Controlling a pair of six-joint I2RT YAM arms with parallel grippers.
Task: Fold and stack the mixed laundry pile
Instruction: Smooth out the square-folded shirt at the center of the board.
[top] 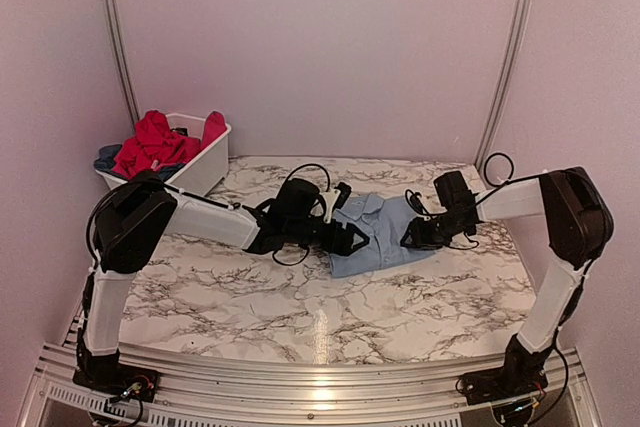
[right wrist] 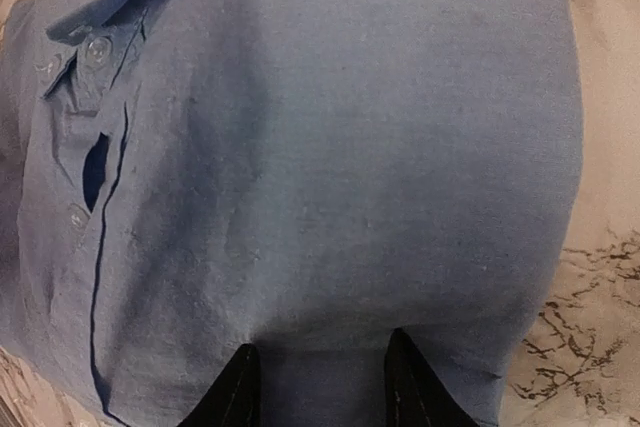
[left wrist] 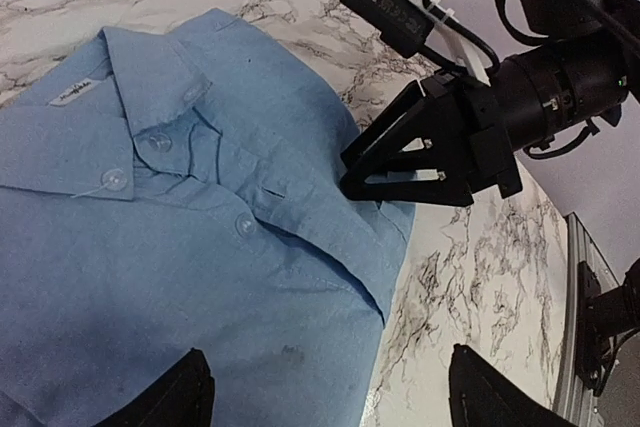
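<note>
Marble-patterned table [top: 250, 297] fills the space between pale walls, and all places below I give relative to the light blue shirt [top: 385, 232]. This shirt, one only, lies flat in the middle of the table with the collar on the far side, I think so that both my arms can reach its sides for folding.

Far to its left stands one white basket [top: 205, 167]. It holds the rest of the pile: red garments [top: 155, 142], which I cannot count apart, and one dark blue piece [top: 108, 155].

My left gripper [left wrist: 325, 397] hovers over the shirt's left part with its jaws wide apart and nothing in them. My right gripper [right wrist: 322, 382] sits at the shirt's right edge. Its jaws are narrowed with cloth between them, but I cannot tell whether they really pinch it.

A few small buttons [left wrist: 243, 225] are on the front.
</note>
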